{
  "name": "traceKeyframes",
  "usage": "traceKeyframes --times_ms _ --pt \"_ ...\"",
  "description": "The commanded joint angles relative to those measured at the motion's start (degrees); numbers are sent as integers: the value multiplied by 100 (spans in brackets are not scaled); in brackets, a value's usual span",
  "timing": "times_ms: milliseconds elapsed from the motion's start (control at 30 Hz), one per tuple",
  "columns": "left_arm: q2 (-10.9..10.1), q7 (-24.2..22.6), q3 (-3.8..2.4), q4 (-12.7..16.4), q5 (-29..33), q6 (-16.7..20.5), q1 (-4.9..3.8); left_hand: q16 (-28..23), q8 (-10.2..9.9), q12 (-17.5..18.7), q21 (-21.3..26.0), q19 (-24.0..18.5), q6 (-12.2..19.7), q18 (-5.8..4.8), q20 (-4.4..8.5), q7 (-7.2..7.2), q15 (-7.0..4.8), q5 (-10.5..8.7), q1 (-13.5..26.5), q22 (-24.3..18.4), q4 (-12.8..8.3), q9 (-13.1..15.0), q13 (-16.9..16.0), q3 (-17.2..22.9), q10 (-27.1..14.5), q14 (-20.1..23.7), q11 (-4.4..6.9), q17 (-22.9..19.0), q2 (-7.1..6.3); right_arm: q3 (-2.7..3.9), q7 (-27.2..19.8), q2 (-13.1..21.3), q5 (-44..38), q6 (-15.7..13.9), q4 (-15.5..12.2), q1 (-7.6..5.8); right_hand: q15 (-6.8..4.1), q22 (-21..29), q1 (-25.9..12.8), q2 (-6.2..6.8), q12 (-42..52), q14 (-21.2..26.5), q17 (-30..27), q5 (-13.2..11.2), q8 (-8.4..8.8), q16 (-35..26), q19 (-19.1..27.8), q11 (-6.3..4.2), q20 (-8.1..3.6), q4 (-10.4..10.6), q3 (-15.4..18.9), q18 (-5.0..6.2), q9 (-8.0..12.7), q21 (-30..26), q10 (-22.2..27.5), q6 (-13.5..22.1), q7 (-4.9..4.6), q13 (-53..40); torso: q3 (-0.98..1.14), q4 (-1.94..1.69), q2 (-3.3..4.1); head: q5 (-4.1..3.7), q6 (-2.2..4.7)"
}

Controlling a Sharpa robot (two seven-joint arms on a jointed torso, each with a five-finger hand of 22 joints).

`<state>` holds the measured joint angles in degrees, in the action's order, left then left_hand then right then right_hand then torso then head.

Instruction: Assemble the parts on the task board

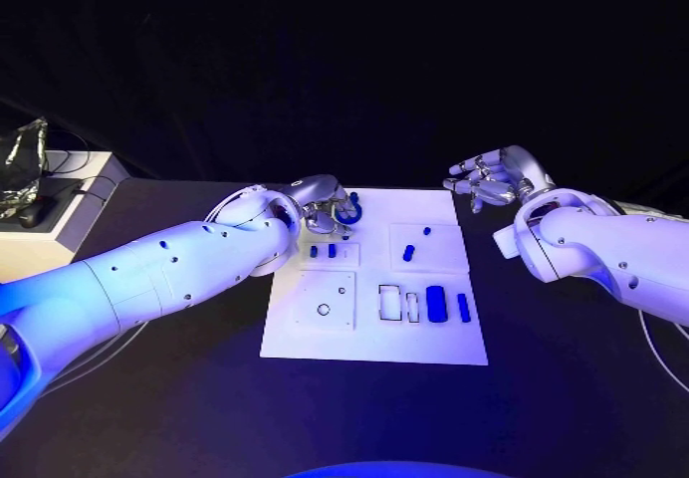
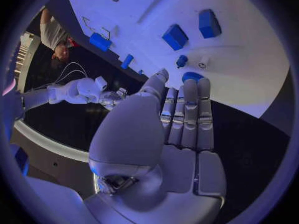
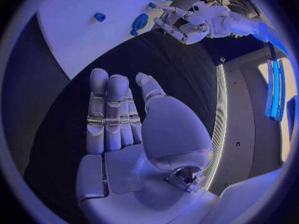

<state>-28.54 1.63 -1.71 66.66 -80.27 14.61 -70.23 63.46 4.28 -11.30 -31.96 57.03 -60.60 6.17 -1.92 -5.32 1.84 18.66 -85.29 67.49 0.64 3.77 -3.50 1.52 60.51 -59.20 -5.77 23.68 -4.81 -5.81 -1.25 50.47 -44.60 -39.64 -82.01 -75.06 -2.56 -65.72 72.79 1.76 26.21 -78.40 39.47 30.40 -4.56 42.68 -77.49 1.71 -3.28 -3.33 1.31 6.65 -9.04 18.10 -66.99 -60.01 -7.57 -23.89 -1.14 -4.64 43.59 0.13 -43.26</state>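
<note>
At the far left corner of the task board (image 1: pixel 373 344), your left hand (image 1: pixel 319 199) hovers with its fingers straight and side by side, holding nothing, its fingertips just over a round blue part (image 1: pixel 351 207) that lies on the white plate. Your right hand (image 1: pixel 493 177) is up off the counter (image 1: pixel 574 398), well apart from the board past its far right corner, palm flat and fingers loosely apart, also empty.

Other blue parts sit across the board: two small pegs (image 1: pixel 324 251) near the left hand, two more (image 1: pixel 416 244) in the square panel beside them, and a blue block (image 1: pixel 436 303) and a thin bar (image 1: pixel 464 307) by the slots in the near row.

Expect these pieces to be light, rigid plastic with smooth faces, so they may skid on the glossy plate if you nudge them sideways. Pinch the round part across its rim from above; take the block by its long sides.

The black counter around the board leaves you room on both sides. A pale box (image 1: pixel 58 199) with clutter stands at the far left, away from the work.
</note>
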Motion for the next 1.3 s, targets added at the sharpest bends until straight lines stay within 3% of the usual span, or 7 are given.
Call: traceKeyframes --times_ms 33,233,567,833,1033,1167,1300 --pt "56 88 4 -23 -328 -139 -3 139 -43 -18 -68 101 -69 84 13 -8 -12 -26 66 61 59 4 -7 -10 109 -113 7 -10 -5 2 -243 -12 116 -78 7 1 20 240 42 9 -173 25 -127 28 27 -150 -101 -1 17 -8 -31 0 18 -301 -76 1 -35 314 -8 2 -1 -6 -11" --pt "102 210 13 -49 -365 -340 -2 364 -49 -20 -176 129 -177 108 17 -12 -34 -25 25 200 59 2 -8 20 253 -127 44 -21 32 2 -279 -33 150 -85 23 1 22 352 35 3 -187 34 -183 47 26 -186 -218 14 11 -16 -8 -20 43 -527 -71 15 -46 580 2 -5 -8 -7 -29" --pt "167 393 27 -148 -403 -622 0 755 -60 164 -445 133 -315 173 24 -46 -44 -19 -33 548 -36 -2 -6 250 399 -134 52 -74 94 2 -359 -36 173 -155 18 1 70 434 49 1 -388 164 -322 59 27 -339 -163 59 59 -55 -31 -39 55 -829 -94 23 -55 1006 -4 -6 -8 -19 -34" --pt "206 410 39 -219 -399 -608 12 883 -63 256 -509 115 -294 201 9 -60 -36 -18 21 687 -97 -3 -8 391 431 -114 50 -164 84 2 -523 -36 369 -273 13 1 257 887 98 -41 -1232 658 -756 99 26 -1047 310 225 234 -103 -212 -105 53 -1376 -87 23 -119 1828 -5 1 1 -26 -34" --pt "225 373 41 -269 -361 -500 34 962 -65 330 -546 136 -271 236 -5 -83 -34 -19 59 775 -124 -5 -7 544 451 -140 44 -247 69 2 -627 -35 506 -308 18 1 393 1590 60 31 -2055 653 -1556 96 91 -1948 776 344 421 -127 -559 -67 117 -1396 -304 29 -168 2029 -3 -3 -4 -32 -40" --pt "235 365 41 -291 -334 -485 46 978 -66 358 -554 149 -269 244 -4 -84 -36 -23 57 792 -129 -5 -6 595 460 -158 45 -270 73 2 -696 -44 576 -309 26 0 492 1997 50 66 -2241 817 -1942 103 93 -2458 1015 380 507 -133 -703 -106 146 -1457 -296 8 -188 2048 -1 -6 -4 -56 -47" --pt "243 355 41 -304 -321 -508 53 984 -64 375 -565 158 -249 250 -2 -87 -39 -21 58 805 -132 -3 -6 635 476 -167 48 -283 78 2 -754 -53 644 -302 34 1 564 2944 27 144 -2253 573 -2713 89 88 -3075 1089 409 597 -134 -908 -99 213 -1420 -228 8 -209 2052 0 -12 -5 -84 -62"
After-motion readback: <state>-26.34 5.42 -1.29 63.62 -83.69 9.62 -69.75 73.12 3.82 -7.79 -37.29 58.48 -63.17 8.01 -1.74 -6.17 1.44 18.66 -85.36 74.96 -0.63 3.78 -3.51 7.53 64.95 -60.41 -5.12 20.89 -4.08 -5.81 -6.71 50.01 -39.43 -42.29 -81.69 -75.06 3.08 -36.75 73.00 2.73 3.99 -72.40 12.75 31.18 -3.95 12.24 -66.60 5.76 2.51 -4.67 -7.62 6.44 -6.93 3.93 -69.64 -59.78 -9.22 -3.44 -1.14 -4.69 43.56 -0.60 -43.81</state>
